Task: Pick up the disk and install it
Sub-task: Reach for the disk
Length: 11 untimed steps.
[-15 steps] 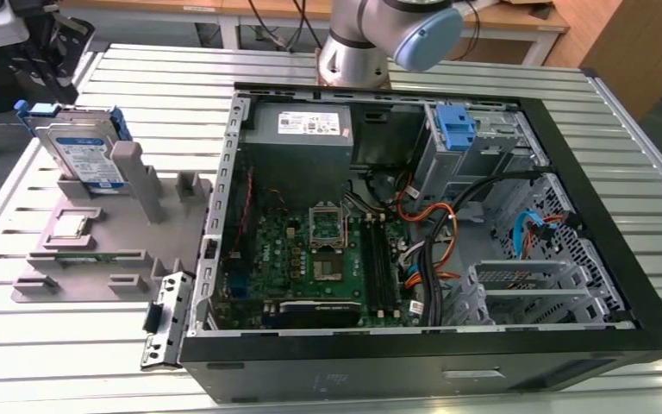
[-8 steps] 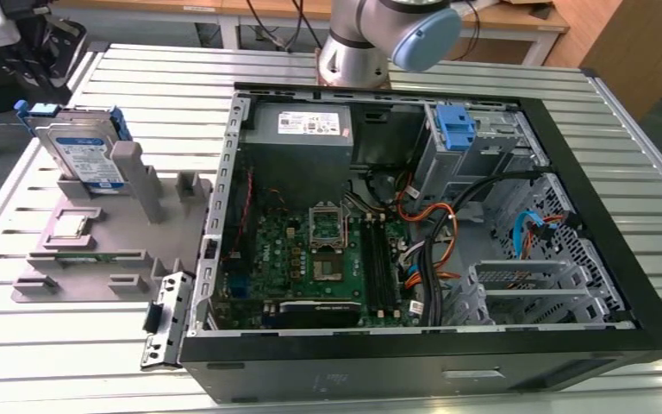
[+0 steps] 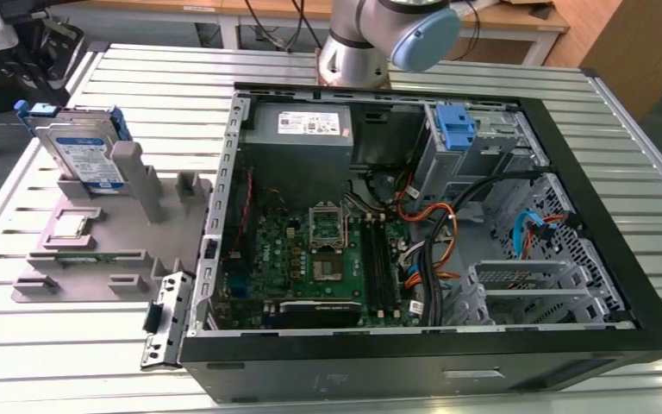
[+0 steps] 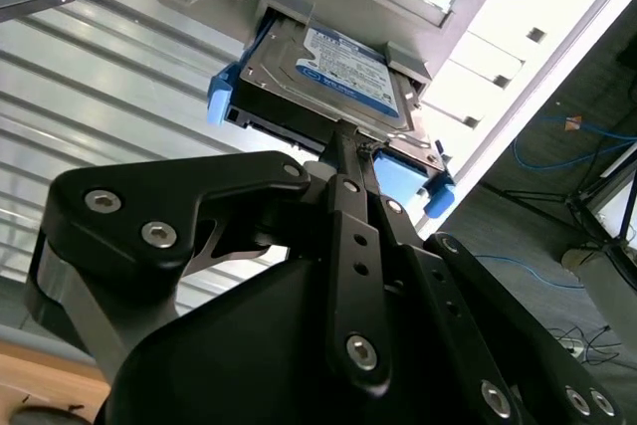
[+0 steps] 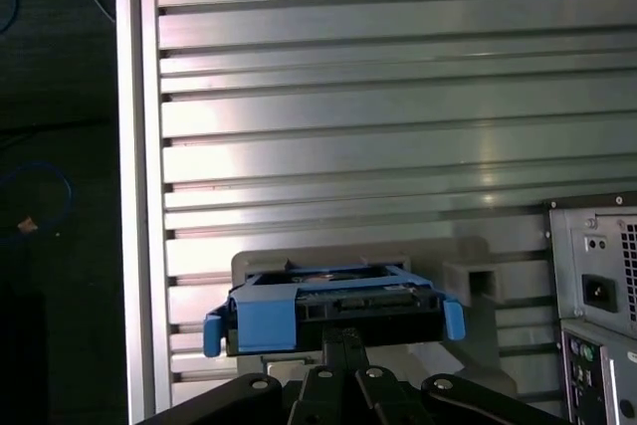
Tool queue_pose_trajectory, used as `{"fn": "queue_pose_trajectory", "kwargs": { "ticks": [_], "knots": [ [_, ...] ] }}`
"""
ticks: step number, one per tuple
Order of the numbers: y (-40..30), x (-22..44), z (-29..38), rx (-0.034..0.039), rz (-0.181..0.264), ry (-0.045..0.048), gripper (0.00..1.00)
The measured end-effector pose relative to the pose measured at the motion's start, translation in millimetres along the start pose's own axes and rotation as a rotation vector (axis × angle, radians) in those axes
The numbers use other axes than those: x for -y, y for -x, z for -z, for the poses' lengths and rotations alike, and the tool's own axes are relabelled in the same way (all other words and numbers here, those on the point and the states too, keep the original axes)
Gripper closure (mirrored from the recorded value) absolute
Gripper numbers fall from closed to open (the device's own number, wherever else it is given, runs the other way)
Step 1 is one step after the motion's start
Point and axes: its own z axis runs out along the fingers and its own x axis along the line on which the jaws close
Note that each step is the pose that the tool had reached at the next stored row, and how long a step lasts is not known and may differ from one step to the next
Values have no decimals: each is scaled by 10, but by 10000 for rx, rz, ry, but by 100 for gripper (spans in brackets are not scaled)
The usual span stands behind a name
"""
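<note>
The disk (image 3: 79, 152) is a silver hard drive with a white-and-blue label and blue rails. It stands on edge in a grey holder (image 3: 92, 252) at the exterior view's left. In both wrist views my black gripper (image 4: 343, 138) points at the disk (image 4: 333, 77), close to its connector edge between the blue rail ends. The fingertips (image 5: 344, 338) are pressed together with nothing between them, just short of the disk (image 5: 333, 308). Nothing is held.
An open computer case (image 3: 607, 216) lies on the slatted metal table (image 3: 641, 103), with its motherboard, cables and a grey power supply (image 3: 297, 129). A blue bracket (image 3: 454, 129) sits in the drive cage at the case's far corner. The table edge (image 5: 134, 196) runs near the holder.
</note>
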Motion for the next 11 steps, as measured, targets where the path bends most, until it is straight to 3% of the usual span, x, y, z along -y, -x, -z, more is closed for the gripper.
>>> {"fn": "queue_pose_trajectory", "kwargs": {
  "ticks": [11],
  "knots": [
    [-13, -2, -38, -2, -1, -1, 90]
  ]
}}
